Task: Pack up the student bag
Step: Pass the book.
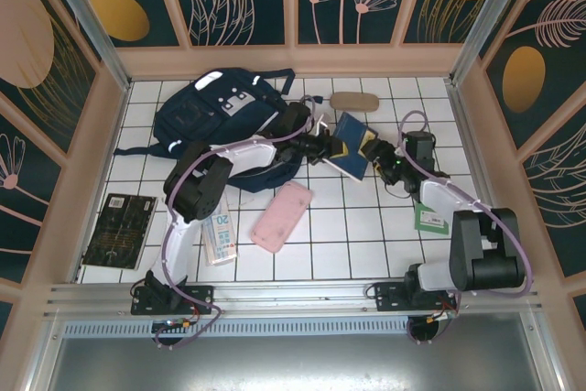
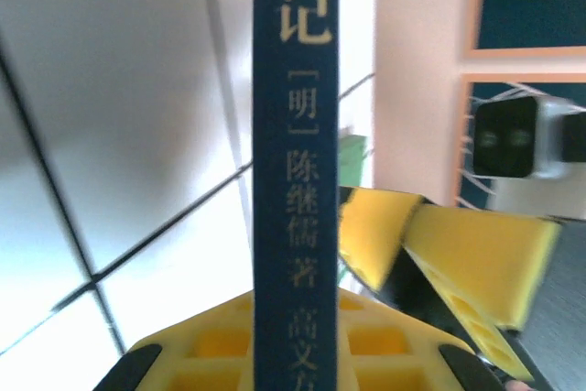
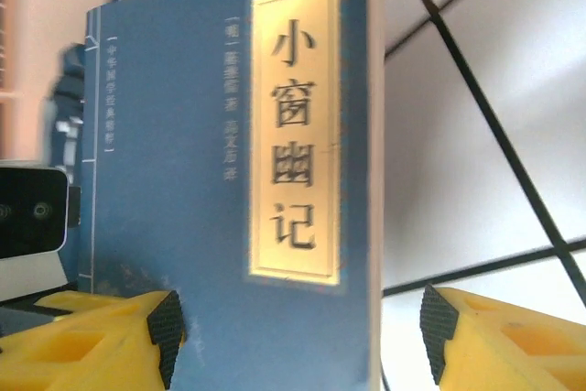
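The student bag (image 1: 215, 112) is a large navy backpack lying at the back left of the tiled table. To its right a blue book (image 1: 352, 157) with a gold title label (image 3: 295, 125) is held up between both arms. My left gripper (image 1: 331, 147) is shut on the blue book, whose spine (image 2: 295, 135) runs straight up between its yellow fingers (image 2: 211, 336). My right gripper (image 1: 371, 155) faces the cover (image 3: 183, 226) and stands open (image 3: 302, 336), its black pads (image 3: 438, 327) wide apart either side of the book's right edge.
A pink pencil case (image 1: 284, 215) lies in the middle front. There is a beige pouch (image 1: 348, 100) at the back, a dark book (image 1: 119, 226) at the far left, a white card (image 1: 222, 235) beside the left arm and a green booklet (image 1: 428, 219) by the right arm.
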Tool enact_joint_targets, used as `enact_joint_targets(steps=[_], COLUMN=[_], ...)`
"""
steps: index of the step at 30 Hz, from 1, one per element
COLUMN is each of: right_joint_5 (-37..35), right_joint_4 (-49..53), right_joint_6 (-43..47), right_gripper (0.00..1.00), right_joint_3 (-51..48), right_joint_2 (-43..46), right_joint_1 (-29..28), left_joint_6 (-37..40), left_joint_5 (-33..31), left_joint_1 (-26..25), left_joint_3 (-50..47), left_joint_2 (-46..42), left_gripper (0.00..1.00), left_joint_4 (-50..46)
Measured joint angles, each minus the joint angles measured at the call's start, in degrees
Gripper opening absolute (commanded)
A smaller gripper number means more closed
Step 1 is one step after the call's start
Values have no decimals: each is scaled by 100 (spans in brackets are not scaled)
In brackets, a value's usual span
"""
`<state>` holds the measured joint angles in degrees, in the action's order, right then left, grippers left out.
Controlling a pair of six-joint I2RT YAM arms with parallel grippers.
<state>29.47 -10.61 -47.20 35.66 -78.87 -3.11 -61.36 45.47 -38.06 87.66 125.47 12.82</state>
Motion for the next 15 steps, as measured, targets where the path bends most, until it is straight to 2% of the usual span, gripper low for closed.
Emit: enact_joint_targets(steps=[6,9,12,15], right_joint_5=[1064,1440,1729,1908], right_joint_4=[-1447,-2081,-2568,-2861], right_joint_6=[-894,-1307,-1585,-1788], right_gripper=[71,62,47,23], right_joint_3=[-313,-382,-380,-380], right_joint_2=[-140,-295,-446,-551], right_joint_1=[400,448,452,452], left_joint_6=[-363,-577,-739,-776], left_joint_5=[214,310,398,448], left_joint_1=[72,72,74,72], left_joint_3=[-39,-129,-245,-315], left_joint_2=[-315,-361,-361,-361], left_gripper=[0,0,0,0], left_joint_4=[688,999,1182,1204])
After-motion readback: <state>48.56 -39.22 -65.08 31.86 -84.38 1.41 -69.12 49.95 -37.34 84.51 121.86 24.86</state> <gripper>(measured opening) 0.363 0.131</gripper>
